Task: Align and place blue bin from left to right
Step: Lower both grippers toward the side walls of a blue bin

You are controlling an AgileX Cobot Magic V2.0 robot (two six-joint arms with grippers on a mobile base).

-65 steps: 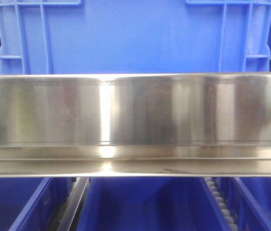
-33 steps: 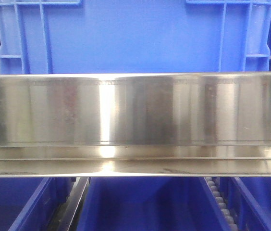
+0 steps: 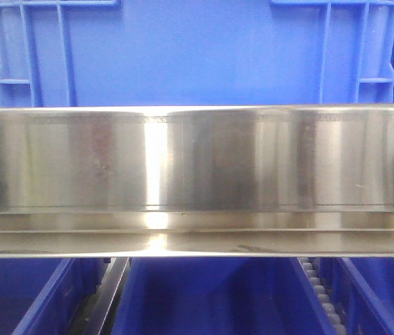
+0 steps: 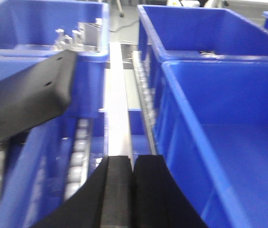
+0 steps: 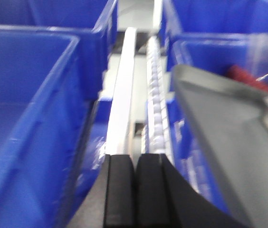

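Standing behind the steel beam [image 3: 197, 174] in the front view: one blue bin [image 3: 197, 56], upright, its tall ribbed wall square to the beam and roughly centred. What looks like the same blue bin [image 4: 219, 118] fills the right of the left wrist view and the left of the right wrist view, so a hand sits at each flank. Left hand [image 4: 133, 190]: narrow, fingers pressed together, holding nothing, above a white rail [image 4: 119, 109] beside a roller track [image 4: 142, 80]. Right hand [image 5: 135, 190]: likewise narrow and empty. Adjoining: a bin of metal parts [image 4: 43, 28], further bins on the level below [image 3: 204, 300]. Progress, by judgement: bin set on the line, not gripped; sideways alignment not confirmable from these views, so it remains to be checked or finished.
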